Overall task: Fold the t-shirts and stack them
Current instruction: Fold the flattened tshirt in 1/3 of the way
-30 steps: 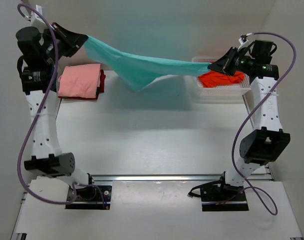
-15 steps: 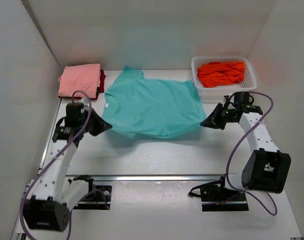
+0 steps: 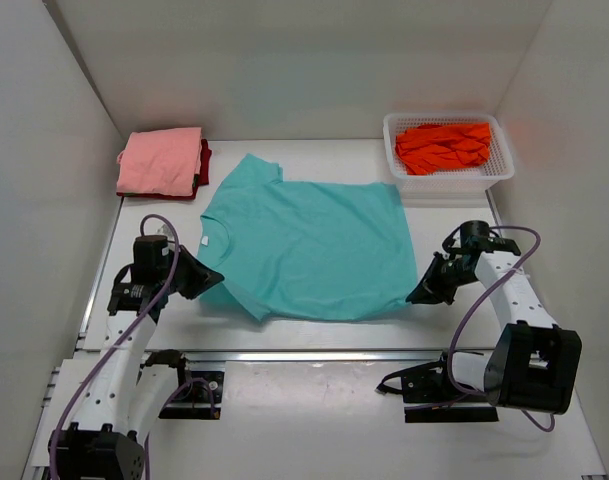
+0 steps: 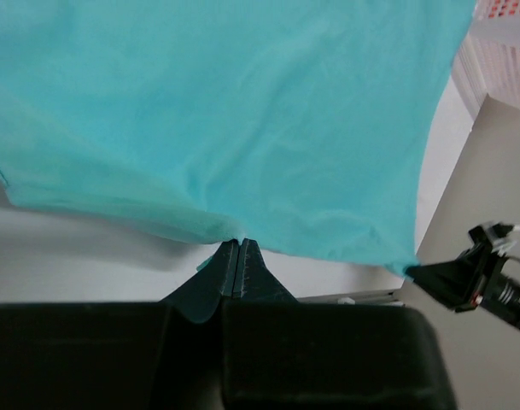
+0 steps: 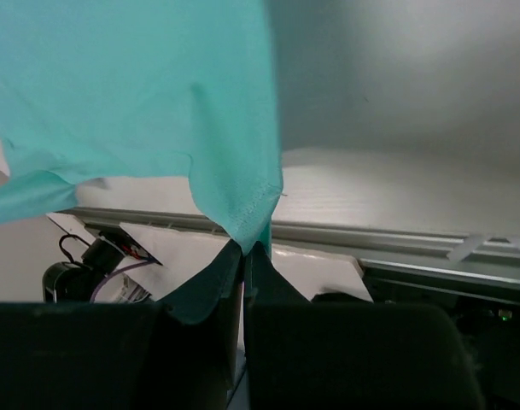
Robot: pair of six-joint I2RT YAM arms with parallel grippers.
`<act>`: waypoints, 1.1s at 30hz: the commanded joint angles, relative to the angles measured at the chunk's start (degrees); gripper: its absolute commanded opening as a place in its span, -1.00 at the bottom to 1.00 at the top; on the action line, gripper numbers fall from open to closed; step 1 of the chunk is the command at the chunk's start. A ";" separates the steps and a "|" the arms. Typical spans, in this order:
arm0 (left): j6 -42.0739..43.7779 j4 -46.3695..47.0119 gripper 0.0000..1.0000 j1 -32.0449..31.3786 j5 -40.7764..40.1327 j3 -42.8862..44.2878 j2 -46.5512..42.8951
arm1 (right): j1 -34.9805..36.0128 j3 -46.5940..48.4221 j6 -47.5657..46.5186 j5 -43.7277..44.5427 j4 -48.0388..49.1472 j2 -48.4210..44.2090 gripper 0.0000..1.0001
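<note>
The teal t-shirt (image 3: 309, 245) lies spread almost flat on the middle of the table, neck to the left. My left gripper (image 3: 216, 279) is shut on its near left edge, seen pinched in the left wrist view (image 4: 235, 241). My right gripper (image 3: 414, 296) is shut on its near right corner, seen pinched in the right wrist view (image 5: 247, 248). The salmon pink t-shirt (image 3: 161, 160) lies folded on the dark red t-shirt (image 3: 203, 163) at the back left. The bright orange t-shirt (image 3: 442, 146) lies crumpled in the white mesh basket (image 3: 452, 181).
The basket stands at the back right corner. White walls close in the table on the left, back and right. A metal rail (image 3: 314, 354) runs along the near edge between the arm bases.
Both arms came down from high up and drew the teal t-shirt toward the near edge. It went from hanging stretched in the air to lying spread on the table.
</note>
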 commanded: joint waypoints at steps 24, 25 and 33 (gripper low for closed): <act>0.14 14.79 -1.00 1.38 -4.48 25.01 35.43 | -5.01 9.99 0.72 -3.73 8.09 22.32 -1.00; 0.05 15.32 -1.00 1.56 -4.48 24.84 35.79 | -5.10 10.52 0.63 -3.98 8.10 23.46 -1.00; -0.56 17.25 -1.00 1.12 -3.16 24.66 40.62 | -5.89 14.12 -0.42 -5.03 10.64 29.09 -1.00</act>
